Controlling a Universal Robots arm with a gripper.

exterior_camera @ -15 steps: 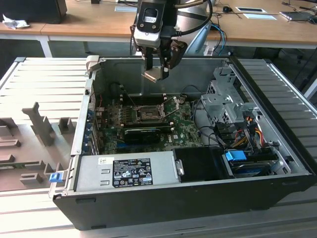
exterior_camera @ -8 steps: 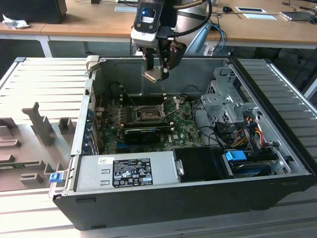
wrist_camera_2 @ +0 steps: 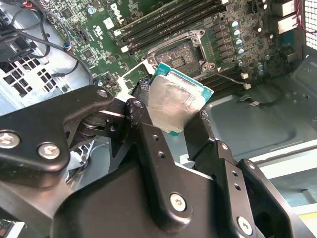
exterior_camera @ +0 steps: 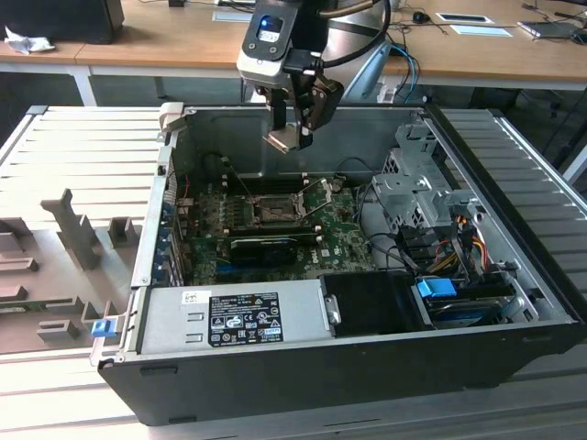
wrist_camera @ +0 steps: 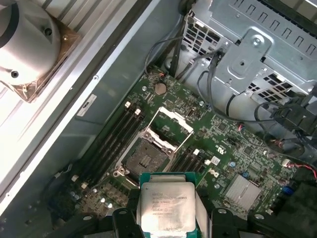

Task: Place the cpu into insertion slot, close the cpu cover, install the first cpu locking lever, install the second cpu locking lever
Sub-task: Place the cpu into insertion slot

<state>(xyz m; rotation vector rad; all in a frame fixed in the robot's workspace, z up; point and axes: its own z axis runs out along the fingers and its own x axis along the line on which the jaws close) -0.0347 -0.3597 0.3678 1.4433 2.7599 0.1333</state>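
gripper [exterior_camera: 293,136] jaws clamped on cpu [wrist_camera: 167,206] | hovers above mobo [wrist_camera: 224,145] | insertion slot [wrist_camera: 143,159] uncovered | cpu cover [wrist_camera: 171,130] flipped open

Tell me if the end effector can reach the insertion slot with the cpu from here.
Probably yes. The end effector holds the cpu above the open case, the cpu cover is swung open, and the insertion slot lies bare with nothing between.

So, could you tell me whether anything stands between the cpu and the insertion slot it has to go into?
Nothing visible does. The pincer holds the cpu in the air above the board; the insertion slot lies open with its pin field bare, and the cpu cover is swung up beside it, not over it.
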